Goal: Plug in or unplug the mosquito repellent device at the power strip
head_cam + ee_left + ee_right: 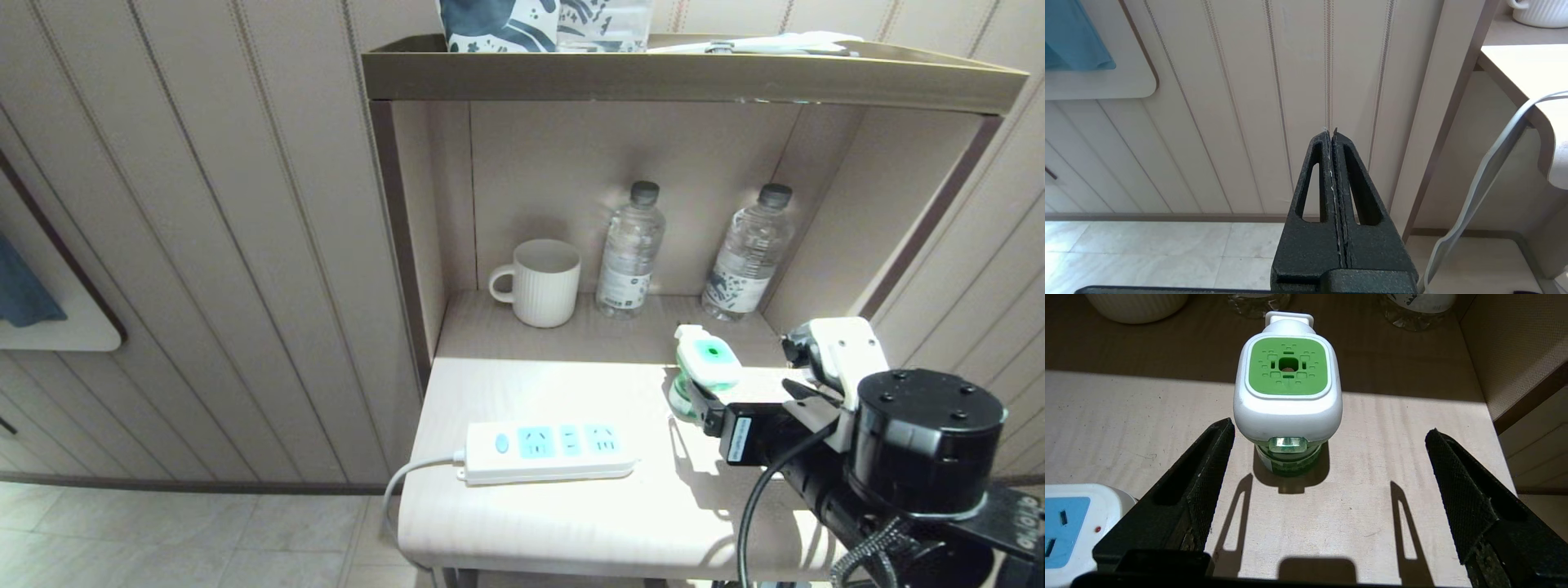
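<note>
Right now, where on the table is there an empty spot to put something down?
Bare tabletop lies in front of the power strip, and between it and the mug. The right side is crowded: the mosquito repellent device stands there with the open right gripper beside it.

Repellent device (1287,400) upright, unplugged, near white pwr strip (545,451)

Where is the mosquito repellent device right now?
The mosquito repellent device stands on the table's right side in the head view, unplugged, right of the power strip, just ahead of the open right gripper.
</note>
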